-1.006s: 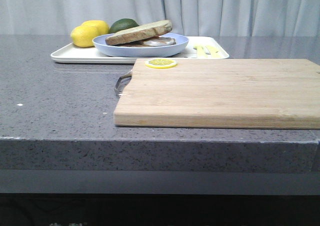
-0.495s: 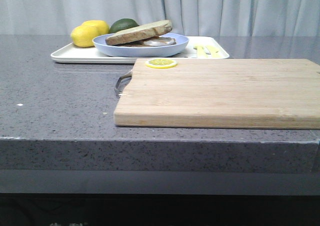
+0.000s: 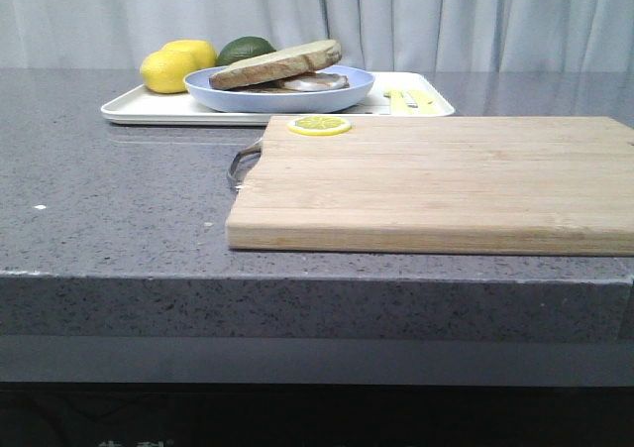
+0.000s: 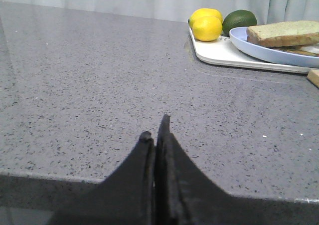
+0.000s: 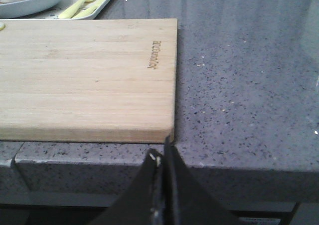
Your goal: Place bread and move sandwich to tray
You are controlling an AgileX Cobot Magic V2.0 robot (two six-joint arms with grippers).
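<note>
The sandwich lies on a round pale blue plate, which stands on the white tray at the back of the counter. Its top piece is the bread, a brown-crusted slice lying tilted over the fried egg; the left wrist view shows its pale face. Neither gripper shows in the front view. My left gripper is shut and empty over the counter's front edge, well short of the tray. My right gripper is shut and empty at the counter's front edge.
A wooden cutting board with a metal handle fills the right half of the counter, a lemon slice at its far left corner. On the tray are two lemons, an avocado and a yellow fork. A curtain hangs behind.
</note>
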